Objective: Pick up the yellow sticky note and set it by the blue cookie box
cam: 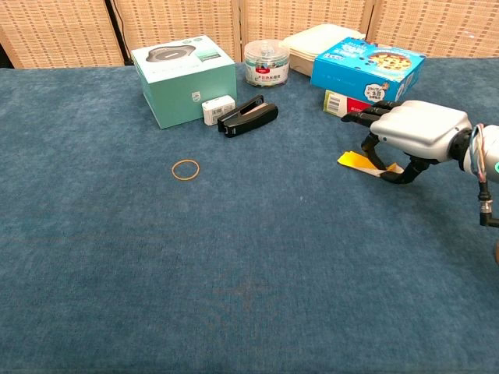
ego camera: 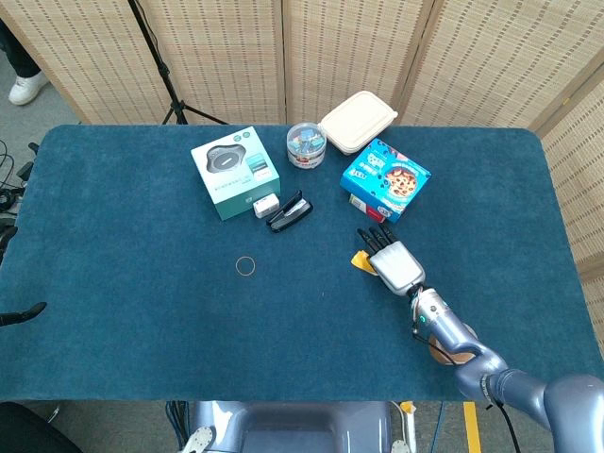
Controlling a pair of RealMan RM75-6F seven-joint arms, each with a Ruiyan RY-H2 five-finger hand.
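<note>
Right hand [cam: 417, 131]: grips yellow sticky note [cam: 355, 160], still on the table [cam: 234, 273], just before blue cookie box [cam: 368, 66].

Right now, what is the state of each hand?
Left hand: open, at the left edge of view.
Right hand: holding the yellow paper sticky note.

Two cameras on one dark blue felt table [ego camera: 113, 311]

The head view looks steeply down from high up, taking in the whole tabletop, with woven screens along the upper frame. The chest view sits low and near, facing across the surface. Both share the pale green square carton [ego camera: 235, 171] [cam: 184, 78] and the right hand [ego camera: 391, 260] [cam: 411, 129].
</note>
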